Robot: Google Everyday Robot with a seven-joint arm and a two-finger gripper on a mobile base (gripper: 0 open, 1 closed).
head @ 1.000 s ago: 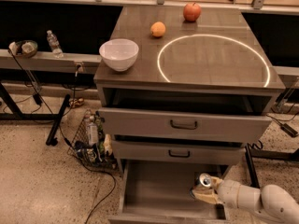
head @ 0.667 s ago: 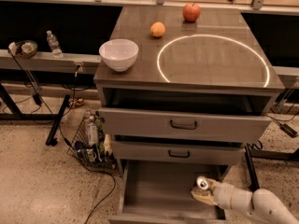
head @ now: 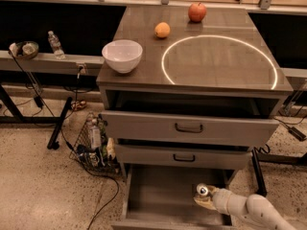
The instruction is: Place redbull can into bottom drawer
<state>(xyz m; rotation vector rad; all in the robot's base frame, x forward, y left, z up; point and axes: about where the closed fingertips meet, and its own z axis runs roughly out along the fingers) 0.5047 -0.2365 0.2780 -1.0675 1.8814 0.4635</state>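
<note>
The bottom drawer [head: 158,200] is pulled out at the foot of the grey cabinet, its plain grey inside showing. The redbull can [head: 202,191] stands inside it at the right side; only its silver top and a little of its body show. My gripper [head: 205,199] reaches in from the lower right on a white arm and is around the can, low in the drawer. The can's lower body is hidden by the gripper.
The top drawer [head: 189,127] and middle drawer [head: 184,157] stick out above. On the cabinet top sit a white bowl [head: 122,55], an orange [head: 162,30] and an apple [head: 197,12]. A wire basket [head: 93,145] with cables stands on the floor at the left.
My arm has pulled a little lower and to the left with the can, deeper into the drawer's right side.
</note>
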